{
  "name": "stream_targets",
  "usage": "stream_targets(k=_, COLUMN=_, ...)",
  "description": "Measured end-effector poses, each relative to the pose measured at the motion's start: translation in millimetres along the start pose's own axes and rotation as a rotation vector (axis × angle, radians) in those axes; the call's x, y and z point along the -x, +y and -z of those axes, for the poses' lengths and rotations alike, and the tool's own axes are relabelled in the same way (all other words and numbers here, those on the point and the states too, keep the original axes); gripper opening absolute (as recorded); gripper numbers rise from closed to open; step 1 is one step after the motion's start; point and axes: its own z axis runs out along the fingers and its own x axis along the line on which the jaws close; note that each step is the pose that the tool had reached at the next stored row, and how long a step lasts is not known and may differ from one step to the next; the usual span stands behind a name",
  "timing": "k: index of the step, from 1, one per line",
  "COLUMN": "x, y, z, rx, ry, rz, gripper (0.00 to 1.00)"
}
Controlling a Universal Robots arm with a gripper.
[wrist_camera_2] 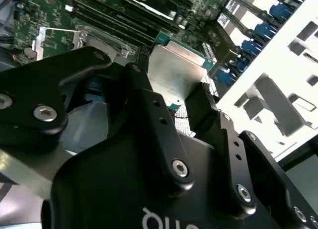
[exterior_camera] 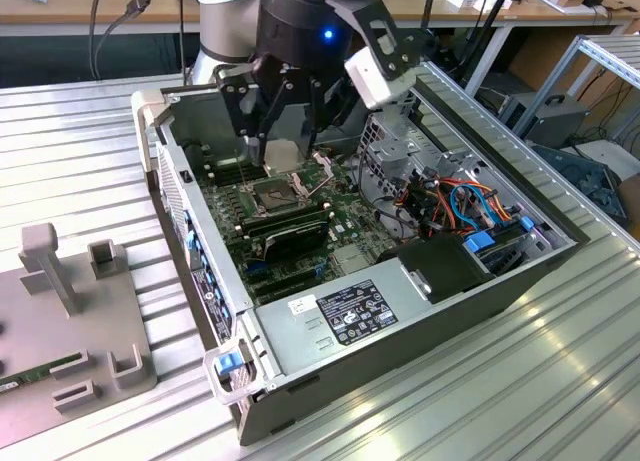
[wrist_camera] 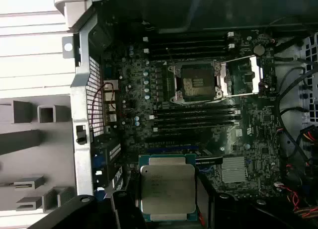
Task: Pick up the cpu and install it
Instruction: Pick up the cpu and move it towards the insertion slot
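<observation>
The cpu [wrist_camera: 167,189] is held clear of the motherboard [wrist_camera: 130,85], inside the open computer case [exterior_camera: 400,351]. In the exterior view it hangs well above the socket [exterior_camera: 272,193], not seated. The gripper [exterior_camera: 283,157] grips it by two opposite edges. Its black fingers [wrist_camera_2: 201,102] are closed narrowly against the sides of the chip, leaving the top face exposed.

Step in hand: judged from these views, pickup is complete and the carry to the socket is under way. Installation is not yet done.

Placement requirement: the socket [wrist_camera: 195,82] lies open, with its hinged frame [wrist_camera: 242,77] swung aside. Seating calls for the chip's edges to be squared to the socket recess, the chip kept level, and a gentle straight descent. A tilted entry risks harm to the contacts.

Materials and shapes:
- The cpu [wrist_camera_2: 174,75] is a flat square with a dull silvery metal lid over a green rim.
- The socket is a dark square recess bordered by shiny metal.
- The memory sticks [wrist_camera: 194,117] are long, narrow and black, and flank the socket.
- The case is grey sheet metal and rests on a ribbed aluminium table [exterior_camera: 560,381].
</observation>
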Motion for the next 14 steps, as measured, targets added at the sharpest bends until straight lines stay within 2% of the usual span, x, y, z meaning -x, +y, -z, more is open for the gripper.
stream_targets(k=1, x=7.6, y=0.5, z=-0.2, rx=0.0001, ry=-0.0001, rz=0.0, gripper=0.55)
stream_targets(k=3, x=16.3, y=1.3, z=-0.4, rx=0.0001, ry=-0.0001, rz=0.0, gripper=0.55)
stream_targets(k=5, x=29.3, y=2.3, z=-0.7, rx=0.0001, ry=-0.0001, rz=0.0, gripper=0.55)
stream_targets(k=8, x=41.3, y=3.3, z=-0.9, rx=0.0001, ry=-0.0001, rz=0.0, gripper=0.55)
stream_targets(k=14, x=43.0, y=3.5, z=-0.9, rx=0.0001, ry=-0.0001, rz=0.0, gripper=0.55)
